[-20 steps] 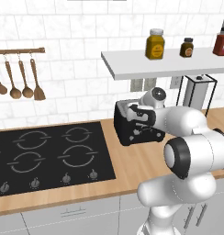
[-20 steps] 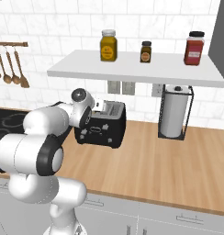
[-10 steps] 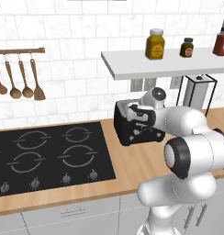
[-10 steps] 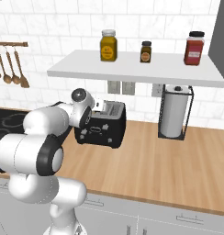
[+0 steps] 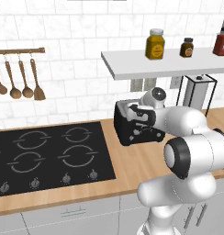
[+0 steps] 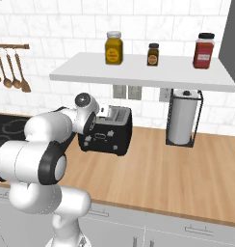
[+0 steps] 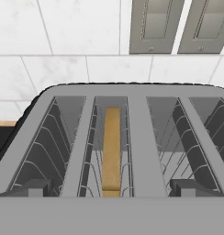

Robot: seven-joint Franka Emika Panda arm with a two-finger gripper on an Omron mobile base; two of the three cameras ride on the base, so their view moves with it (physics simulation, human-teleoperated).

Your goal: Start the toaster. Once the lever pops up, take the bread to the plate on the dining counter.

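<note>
The glossy black toaster (image 5: 131,134) (image 6: 108,138) stands on the wooden wall counter, against the tiled wall. From above, its grey slotted top (image 7: 137,133) shows the bread (image 7: 112,147) standing on edge down in the left-of-centre slot, with a tan upper edge. My gripper (image 5: 133,112) (image 6: 106,111) (image 7: 111,188) hovers just over the toaster's top, open, its fingertips (image 7: 31,187) spread wide on either side of the bread's slot and holding nothing. The plate and the dining counter are out of view.
A black hob (image 5: 45,156) lies left of the toaster. Wooden utensils (image 5: 17,78) hang on the wall. A white shelf (image 6: 138,72) with three jars overhangs the toaster. A paper-towel holder (image 6: 183,118) stands to the right. Wall sockets (image 7: 176,25) sit behind.
</note>
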